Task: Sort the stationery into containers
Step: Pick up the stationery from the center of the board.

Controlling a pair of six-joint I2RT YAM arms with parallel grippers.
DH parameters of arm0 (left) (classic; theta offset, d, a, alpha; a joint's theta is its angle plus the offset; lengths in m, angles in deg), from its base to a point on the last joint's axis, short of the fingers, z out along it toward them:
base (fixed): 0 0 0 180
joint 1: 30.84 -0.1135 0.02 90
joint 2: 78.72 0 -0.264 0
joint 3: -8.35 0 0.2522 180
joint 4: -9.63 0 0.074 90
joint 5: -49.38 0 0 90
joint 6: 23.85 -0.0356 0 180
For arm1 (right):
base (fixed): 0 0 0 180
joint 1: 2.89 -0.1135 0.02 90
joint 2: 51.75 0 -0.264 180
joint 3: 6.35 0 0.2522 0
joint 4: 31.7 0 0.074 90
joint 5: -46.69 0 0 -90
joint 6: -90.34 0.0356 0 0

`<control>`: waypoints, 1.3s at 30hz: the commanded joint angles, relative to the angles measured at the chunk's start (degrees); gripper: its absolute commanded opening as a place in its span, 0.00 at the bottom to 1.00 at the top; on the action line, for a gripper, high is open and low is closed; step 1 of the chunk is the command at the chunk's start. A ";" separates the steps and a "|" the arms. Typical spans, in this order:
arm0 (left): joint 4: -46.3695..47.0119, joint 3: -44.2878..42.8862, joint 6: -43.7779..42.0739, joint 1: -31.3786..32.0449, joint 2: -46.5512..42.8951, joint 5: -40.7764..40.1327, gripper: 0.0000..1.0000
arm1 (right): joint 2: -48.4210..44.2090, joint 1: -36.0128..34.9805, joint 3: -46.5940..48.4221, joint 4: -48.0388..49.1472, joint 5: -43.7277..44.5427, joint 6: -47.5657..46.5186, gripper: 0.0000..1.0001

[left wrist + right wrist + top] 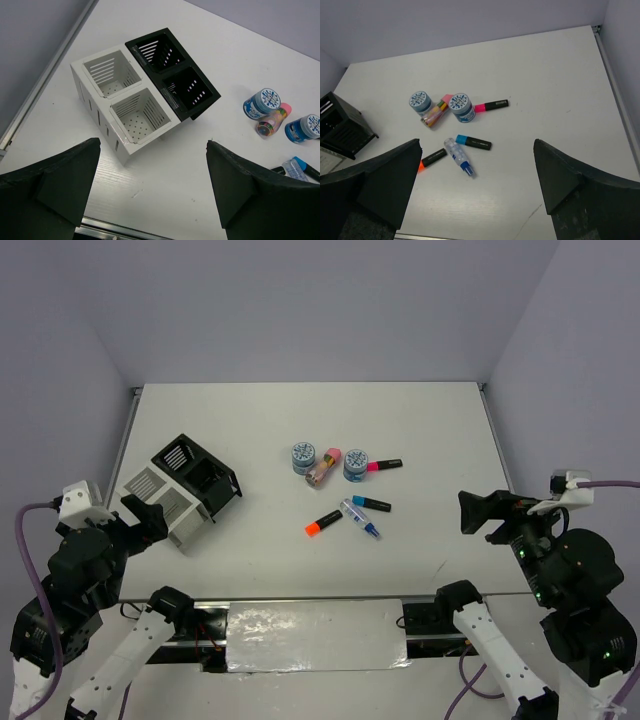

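Observation:
The stationery lies mid-table: two blue-white rolls (304,457) (355,465) flank a pink-tan cylinder (323,468). Nearby lie a pink-capped marker (384,464), a blue-capped marker (370,504), an orange-capped marker (323,522) and a clear blue-tipped pen (361,519). The containers stand at the left, a black box (200,472) joined to a white box (160,498), their compartments showing nothing inside. My left gripper (152,145) hangs open just near of the white box (100,125). My right gripper (477,142) is open, raised near the right front edge, well clear of the markers (474,142).
A metal rail (125,440) runs along the table's left edge, close to the left of the organizer. Grey walls close in the back and both sides. A taped strip (315,635) lies between the arm bases at the front edge.

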State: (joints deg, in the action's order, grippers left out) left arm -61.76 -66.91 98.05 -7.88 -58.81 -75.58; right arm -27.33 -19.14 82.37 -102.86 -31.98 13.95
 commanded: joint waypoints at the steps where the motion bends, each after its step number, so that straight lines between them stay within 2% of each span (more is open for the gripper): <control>1: 1.29 0.15 0.36 -0.11 -0.13 -1.08 0.99 | 1.15 -0.36 -1.13 1.24 -1.14 0.19 1.00; 14: 3.13 1.28 -0.35 -0.11 1.10 1.55 0.99 | 0.18 -0.36 -4.29 3.35 -4.55 0.46 1.00; 19: 12.59 3.75 -1.31 -0.11 6.89 15.07 0.99 | 0.62 -0.36 -7.89 6.60 -10.44 2.04 1.00; 22: 19.45 4.46 -1.93 -0.11 15.05 23.58 0.99 | 1.67 -0.36 -10.88 8.89 -14.05 3.70 1.00; 25: 24.29 2.88 -0.88 0.41 28.91 31.59 0.99 | 3.25 -0.36 -13.25 10.64 -16.34 5.55 1.00; 28: 29.39 1.04 0.36 4.71 36.59 31.98 0.99 | 3.87 -0.36 -15.36 12.58 -18.18 6.08 1.00; 32: 32.39 -4.68 -1.31 12.36 52.58 29.34 0.98 | 4.14 -0.36 -17.30 14.60 -20.38 6.78 1.00; 36: 40.47 -7.32 -5.95 12.81 62.44 31.52 0.94 | 3.70 -0.45 -17.92 14.96 -22.76 6.78 1.00; 38: 41.89 -10.12 -7.98 12.81 69.19 32.41 0.94 | 3.35 -0.54 -18.27 14.78 -23.28 6.61 1.00; 39: 40.76 -14.05 -8.43 12.81 71.66 32.06 0.90 | 3.00 -0.54 -18.27 14.78 -23.29 6.35 1.00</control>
State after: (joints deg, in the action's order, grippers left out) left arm -26.78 -74.51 94.01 5.08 7.98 -45.07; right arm -23.37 -19.16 64.49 -91.43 -53.05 20.31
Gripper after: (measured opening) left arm 0.916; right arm 0.996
